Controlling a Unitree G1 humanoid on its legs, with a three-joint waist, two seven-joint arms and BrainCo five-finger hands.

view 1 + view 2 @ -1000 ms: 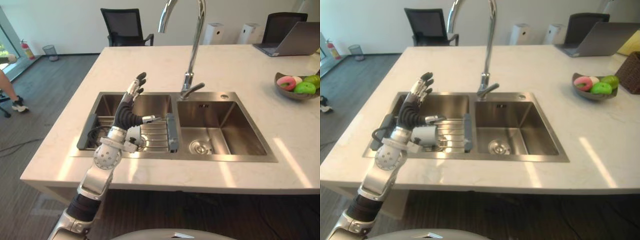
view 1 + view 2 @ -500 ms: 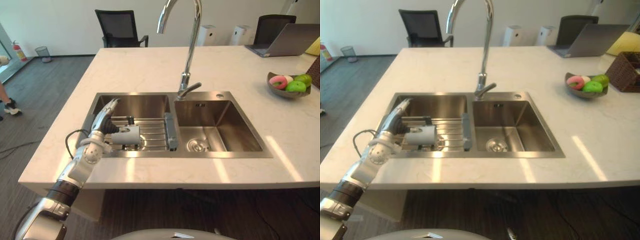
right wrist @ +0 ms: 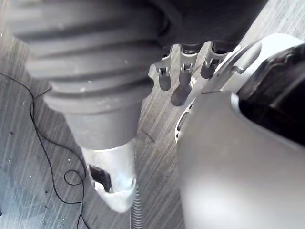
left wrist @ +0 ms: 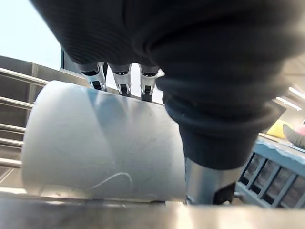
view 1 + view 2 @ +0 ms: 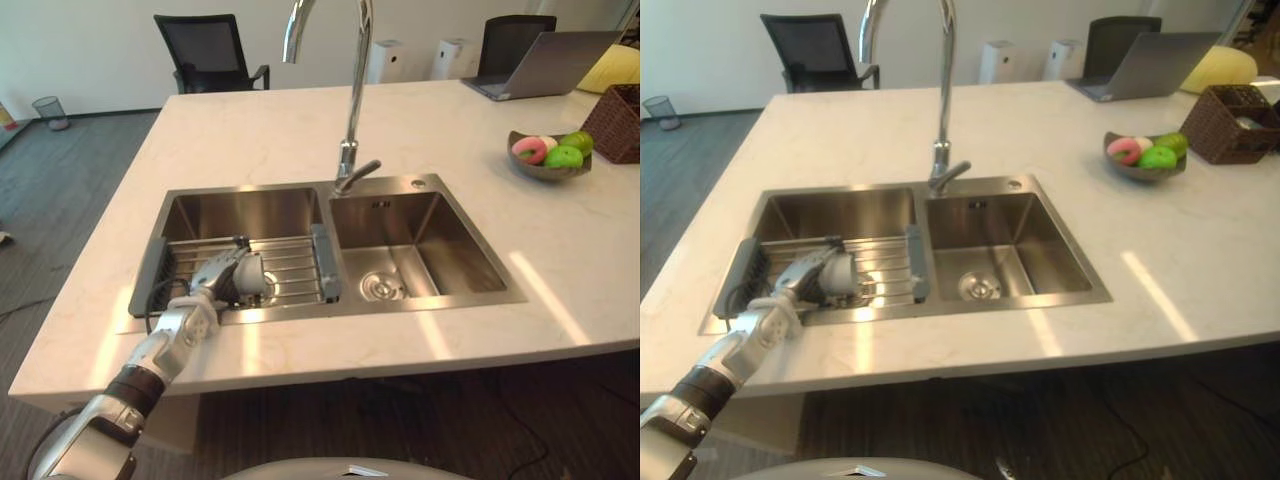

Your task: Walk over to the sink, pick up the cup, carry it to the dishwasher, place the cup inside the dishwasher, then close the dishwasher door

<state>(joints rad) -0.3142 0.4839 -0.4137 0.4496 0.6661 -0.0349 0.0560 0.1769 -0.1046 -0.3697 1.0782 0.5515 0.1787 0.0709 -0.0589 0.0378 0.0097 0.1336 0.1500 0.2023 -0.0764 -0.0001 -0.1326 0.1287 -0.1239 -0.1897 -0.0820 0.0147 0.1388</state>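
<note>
A pale cup (image 5: 253,272) lies on its side on the wire rack (image 5: 295,270) in the left basin of the steel sink (image 5: 300,186). My left hand (image 5: 222,273) reaches down into that basin and is still open around the cup. In the left wrist view its fingers (image 4: 119,76) go over the top of the cup (image 4: 95,143) and the thumb (image 4: 209,181) stands against its side. My right hand (image 3: 183,76) hangs low over the dark floor beside the body, fingers relaxed and holding nothing.
A tall curved faucet (image 5: 352,100) rises between the two basins. On the white counter at the right stand a bowl of fruit (image 5: 550,158), a wicker basket (image 5: 615,110) and a laptop (image 5: 540,65). Black chairs (image 5: 200,45) stand beyond the counter.
My left hand came down from above the sink, fingers spread, into the left basin and is still open round the cup. The camera has shifted too.
</note>
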